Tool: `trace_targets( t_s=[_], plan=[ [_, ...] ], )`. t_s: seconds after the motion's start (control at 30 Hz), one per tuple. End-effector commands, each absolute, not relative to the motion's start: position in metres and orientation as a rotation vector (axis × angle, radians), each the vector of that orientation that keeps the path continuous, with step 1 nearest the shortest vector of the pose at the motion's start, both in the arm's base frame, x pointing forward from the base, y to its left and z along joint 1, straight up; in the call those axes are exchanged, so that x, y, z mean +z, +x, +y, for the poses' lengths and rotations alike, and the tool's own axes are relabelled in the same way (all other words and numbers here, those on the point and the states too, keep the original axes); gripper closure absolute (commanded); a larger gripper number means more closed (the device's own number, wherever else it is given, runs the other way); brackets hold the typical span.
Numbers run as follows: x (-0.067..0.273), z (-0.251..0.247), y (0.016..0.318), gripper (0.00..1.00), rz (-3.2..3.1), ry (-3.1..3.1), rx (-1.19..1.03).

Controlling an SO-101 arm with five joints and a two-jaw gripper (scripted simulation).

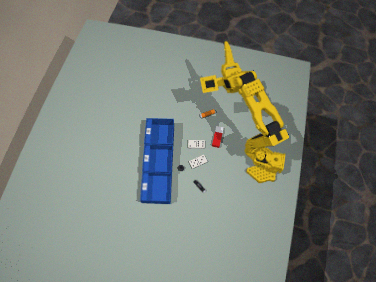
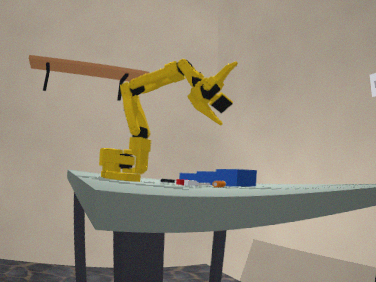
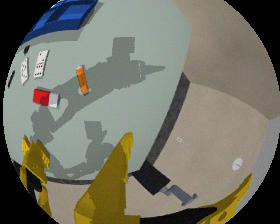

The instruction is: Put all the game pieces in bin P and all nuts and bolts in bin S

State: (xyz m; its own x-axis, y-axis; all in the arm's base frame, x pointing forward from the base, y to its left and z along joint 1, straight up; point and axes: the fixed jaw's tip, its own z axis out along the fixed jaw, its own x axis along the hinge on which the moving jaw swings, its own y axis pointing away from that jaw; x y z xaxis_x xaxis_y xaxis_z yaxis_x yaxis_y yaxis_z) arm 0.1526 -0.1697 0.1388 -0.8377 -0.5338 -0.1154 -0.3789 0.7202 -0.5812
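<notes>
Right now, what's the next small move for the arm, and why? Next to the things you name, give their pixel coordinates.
Probably swing the open gripper (image 1: 216, 64) (image 2: 229, 94) back over the table and lower it toward the nearer domino (image 1: 196, 144) (image 3: 41, 64): it hangs high, away from both dominoes, which lie outside the blue bins (image 1: 172, 152) (image 2: 246, 178) (image 3: 75, 21).

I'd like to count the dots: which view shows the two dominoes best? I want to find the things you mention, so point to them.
The wrist view: both dominoes (image 1: 196, 144) (image 1: 198, 161) (image 3: 41, 64) (image 3: 24, 70) look larger, dots showing. The top view shows both whole but smaller; from the side, I can't make them out clearly.
</notes>
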Motion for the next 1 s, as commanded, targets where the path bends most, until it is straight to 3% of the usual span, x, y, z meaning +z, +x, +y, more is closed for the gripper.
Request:
trace_targets(
  t_s=[0.0,0.57,0.97],
  plan=[
    [0.148,-0.168,0.156,0.00,2.599,-0.742,-0.867],
    [0.136,-0.150,0.162,0.00,2.657,-0.648,-0.702],
    [0.127,-0.095,0.177,0.00,2.716,-0.433,-0.407]
  ],
)
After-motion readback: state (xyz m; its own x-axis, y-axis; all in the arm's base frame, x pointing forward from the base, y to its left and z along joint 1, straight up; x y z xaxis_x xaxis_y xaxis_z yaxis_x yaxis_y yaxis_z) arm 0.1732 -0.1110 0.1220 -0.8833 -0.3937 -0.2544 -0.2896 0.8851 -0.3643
